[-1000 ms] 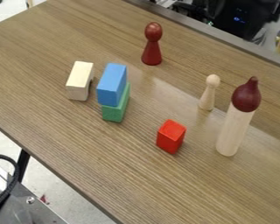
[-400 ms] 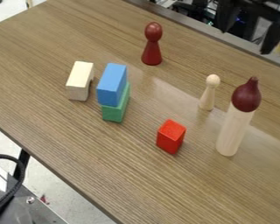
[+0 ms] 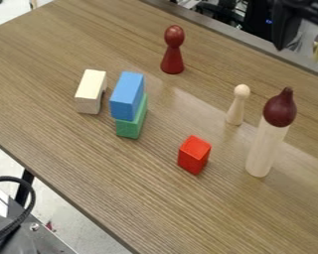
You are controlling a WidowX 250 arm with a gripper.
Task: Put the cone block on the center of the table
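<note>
The black gripper (image 3: 303, 60) is at the top right corner, past the table's far edge, its two fingers apart with nothing between them. Below it, at the right, a dark red pointed block (image 3: 279, 107) sits on top of an upright pale wooden cylinder (image 3: 265, 151). The wooden table (image 3: 121, 173) runs diagonally across the view. A dark red peg figure (image 3: 173, 52) with a cone-shaped body stands at the upper middle, well left of the gripper.
Left of the cylinder are a small pale wooden peg (image 3: 236, 105) and a red block (image 3: 194, 155). A blue block (image 3: 127, 95) rests on a green block (image 3: 133, 124), with a cream block (image 3: 91, 93) beside them. A black cable (image 3: 29, 208) hangs at lower left.
The gripper came into view at the top right, then shifted farther right. The cable at the lower left moved a little. The blocks and pegs stayed where they were.
</note>
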